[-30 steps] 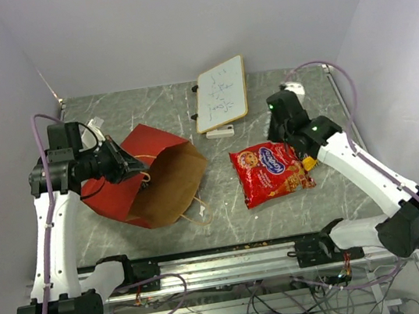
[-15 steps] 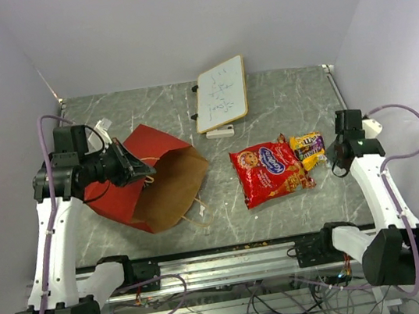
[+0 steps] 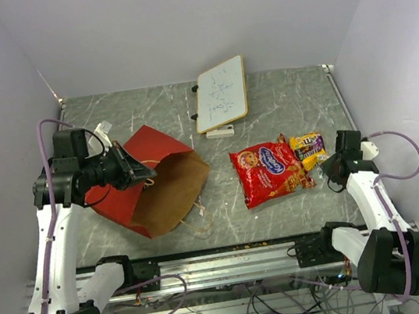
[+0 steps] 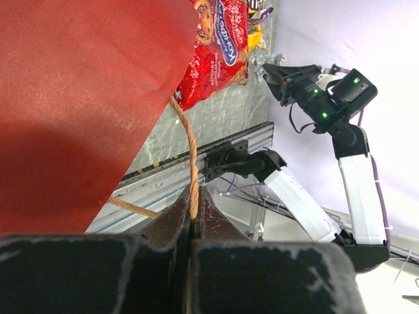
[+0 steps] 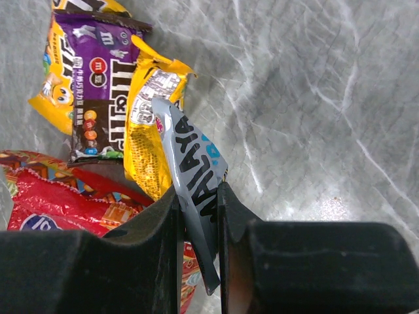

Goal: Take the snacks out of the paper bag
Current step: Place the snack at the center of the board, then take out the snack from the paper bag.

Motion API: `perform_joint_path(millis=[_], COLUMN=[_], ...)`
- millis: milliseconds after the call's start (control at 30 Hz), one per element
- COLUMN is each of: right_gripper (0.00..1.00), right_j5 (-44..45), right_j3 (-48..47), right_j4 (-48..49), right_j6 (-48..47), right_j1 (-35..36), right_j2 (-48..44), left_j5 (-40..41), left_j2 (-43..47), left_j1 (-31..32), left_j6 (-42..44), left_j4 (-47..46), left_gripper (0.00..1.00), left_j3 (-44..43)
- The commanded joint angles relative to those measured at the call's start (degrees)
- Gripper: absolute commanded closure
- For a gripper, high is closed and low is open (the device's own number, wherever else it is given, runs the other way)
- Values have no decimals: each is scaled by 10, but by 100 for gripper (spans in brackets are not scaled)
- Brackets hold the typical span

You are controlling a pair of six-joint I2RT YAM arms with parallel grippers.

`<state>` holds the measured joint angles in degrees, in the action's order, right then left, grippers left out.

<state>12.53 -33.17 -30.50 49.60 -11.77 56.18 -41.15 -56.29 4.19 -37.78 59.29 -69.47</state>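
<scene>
The red cookie packet [image 3: 269, 170] lies on the tabletop [image 3: 281, 107] right of the paper bag [image 3: 162, 184], with candy bars [image 3: 307, 148] farther right. The right end effector [image 5: 196, 196] pinches a silver bar [image 5: 190, 160]. The left end effector [image 4: 192, 212] pinches the bag's handle [image 4: 188, 140].

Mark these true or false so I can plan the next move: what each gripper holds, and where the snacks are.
1. The left gripper is shut on the paper bag's handle. True.
2. The right gripper is empty. False: it pinches a silver candy bar.
3. The red cookie packet sits inside the bag. False: it lies on the table, to the right of the bag.
4. Yellow and purple candy bars lie beside the cookie packet. True.
</scene>
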Motion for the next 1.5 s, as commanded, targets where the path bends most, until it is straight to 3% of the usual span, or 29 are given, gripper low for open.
perform_joint_path(millis=[0, 133, 267, 367, 433, 700, 900, 1133, 1333, 1467], right_gripper=[93, 73, 49, 24, 17, 12, 12, 12, 12, 12], right_j5=[-13, -29, -34, -30, -38, -45, -186, -149, -152, -98], right_j3=[28, 48, 25, 15, 9, -49, -58, -104, -111, -123], right_j4=[62, 90, 35, -15, -39, -125, -50, 27, 176, 280], right_j6=[43, 39, 13, 7, 2, -32, -74, -80, -73, -101], right_j1=[-8, -9, -9, -9, -8, -2, 40, 268, 469, 622], right_j2=[-5, -1, 0, -21, -36, -80, -74, -34, 24, 78], left_j5=[-27, -29, -36, -39, -37, -31, -24, -20, -11, -9], left_j2=[9, 16, 18, 23, 23, 19, 21, 17, 9, 10], left_j1=[4, 4, 4, 4, 4, 4, 4, 4, 4, 4], left_j6=[-8, -19, -29, -38, -39, -55, -46, -38, -20, -19], left_j4=[-24, -39, -46, -59, -63, -65, -47, -35, -10, -4], left_gripper=[93, 93, 92, 89, 89, 93, 93, 93, 93, 93], left_j3=[-2, 3, 7, 13, 14, 13, 10, -2, -17, -17])
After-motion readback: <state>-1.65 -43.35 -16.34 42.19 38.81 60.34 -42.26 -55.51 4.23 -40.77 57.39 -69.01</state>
